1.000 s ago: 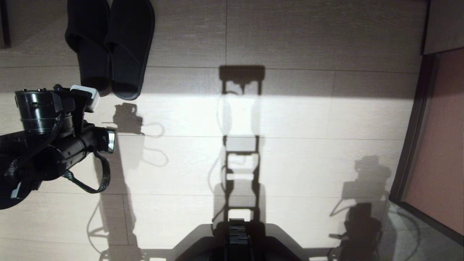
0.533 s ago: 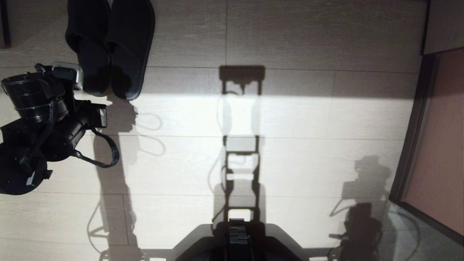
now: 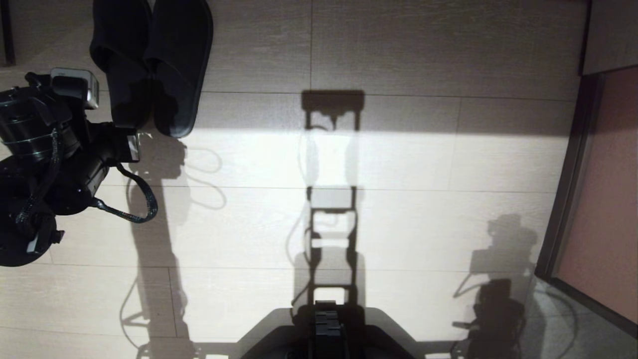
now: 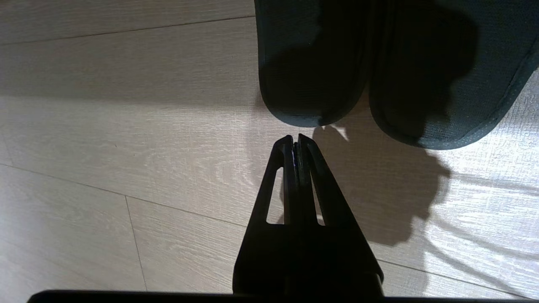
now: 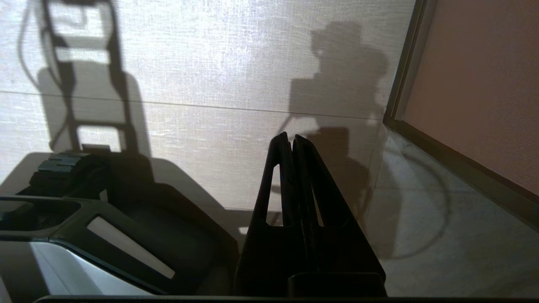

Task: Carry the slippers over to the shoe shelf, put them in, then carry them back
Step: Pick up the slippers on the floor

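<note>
On the floor, far left of the robot, the slippers lie side by side and touching, heels toward the robot, toes running out of the head view. That parallel, tight pairing looks deliberate: one pinch across the two inner edges could probably lift both at once. No shoe shelf shows anywhere, so the pair sits well away from where it must go, and I judge the task barely begun.

Just short of the nearer slipper's heel hangs the left hand, its two tapered black fingers pressed flat together, holding nothing. From the wrist view the tips point at the heel's edge, close but apart. It would have to spread before it can take hold.

Beside the base, the right hand sits parked over the floor, also shut and empty.

Soft, matt, charcoal cloth covers the slippers, finely dimpled where light catches it, with rounded heels and a thin sole rim; they should squash easily under a grip. Pale wood-grain planks make up the floor, smooth, crossed by hard light and long shadows.
</note>
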Controlling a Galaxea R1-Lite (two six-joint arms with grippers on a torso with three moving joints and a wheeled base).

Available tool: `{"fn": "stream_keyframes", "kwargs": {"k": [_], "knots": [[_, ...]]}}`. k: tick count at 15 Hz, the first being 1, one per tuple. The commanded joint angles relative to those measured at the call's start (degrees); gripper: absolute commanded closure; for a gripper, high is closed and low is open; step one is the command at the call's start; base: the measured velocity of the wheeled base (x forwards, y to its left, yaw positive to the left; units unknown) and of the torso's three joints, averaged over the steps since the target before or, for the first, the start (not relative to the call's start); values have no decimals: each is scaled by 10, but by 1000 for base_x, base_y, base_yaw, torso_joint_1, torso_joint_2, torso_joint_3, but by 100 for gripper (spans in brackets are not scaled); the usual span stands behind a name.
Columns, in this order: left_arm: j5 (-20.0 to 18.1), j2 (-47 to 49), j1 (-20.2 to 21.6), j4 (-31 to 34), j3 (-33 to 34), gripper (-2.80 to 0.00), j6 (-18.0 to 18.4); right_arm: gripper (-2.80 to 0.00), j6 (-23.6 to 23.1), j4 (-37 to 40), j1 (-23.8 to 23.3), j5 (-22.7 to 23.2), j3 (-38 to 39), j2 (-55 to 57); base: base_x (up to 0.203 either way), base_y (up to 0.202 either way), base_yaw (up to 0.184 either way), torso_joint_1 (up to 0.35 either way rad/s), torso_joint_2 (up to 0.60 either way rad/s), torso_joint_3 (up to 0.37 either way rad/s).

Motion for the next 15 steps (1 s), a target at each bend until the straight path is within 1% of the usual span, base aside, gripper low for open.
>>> {"fn": "stream_keyframes", "kwargs": {"k": [1, 4, 6, 7, 8, 9, 10, 11, 12, 14, 15], "knots": [[1, -6, 0, -4, 2, -280, -1, 0, 0, 0, 0, 0, 0, -1, 0, 0, 0, 0, 0, 0], [-4, -5, 0, 0, -2, -280, -6, 0, 0, 0, 0, 0, 0, -1, 0, 0, 0, 0, 0, 0], [-8, -2, 0, 6, -7, -280, -27, 0, 0, 0, 0, 0, 0, -1, 0, 0, 0, 0, 0, 0], [-20, 1, 0, 13, -12, -280, -36, 0, 0, 0, 0, 0, 0, -1, 0, 0, 0, 0, 0, 0], [-24, 2, 0, 18, -14, -280, -45, 0, 0, 0, 0, 0, 0, -1, 0, 0, 0, 0, 0, 0], [-28, 4, -1, 33, -19, -280, -69, 0, 0, 0, 0, 0, 0, -1, 0, 0, 0, 0, 0, 0], [-39, 6, -1, 54, -31, -280, -109, 0, 0, 0, 1, 0, 0, -1, 0, 0, 0, 0, 0, 0], [-50, 8, 0, 66, -42, -280, -131, 0, 0, 0, 1, 0, 0, -1, 0, 0, 0, 0, 0, 0], [-50, 8, 0, 66, -42, -280, -132, 0, 0, 0, 0, 0, 0, -1, 0, 0, 0, 0, 0, 0], [-56, 15, 3, 59, -55, -280, -184, 0, 0, 0, 1, 0, 0, -1, 0, 0, 0, 0, 0, 0], [-57, 18, 4, 50, -59, -280, -199, 0, 0, 0, 0, 0, 0, -1, 0, 0, 0, 0, 0, 0]]}}
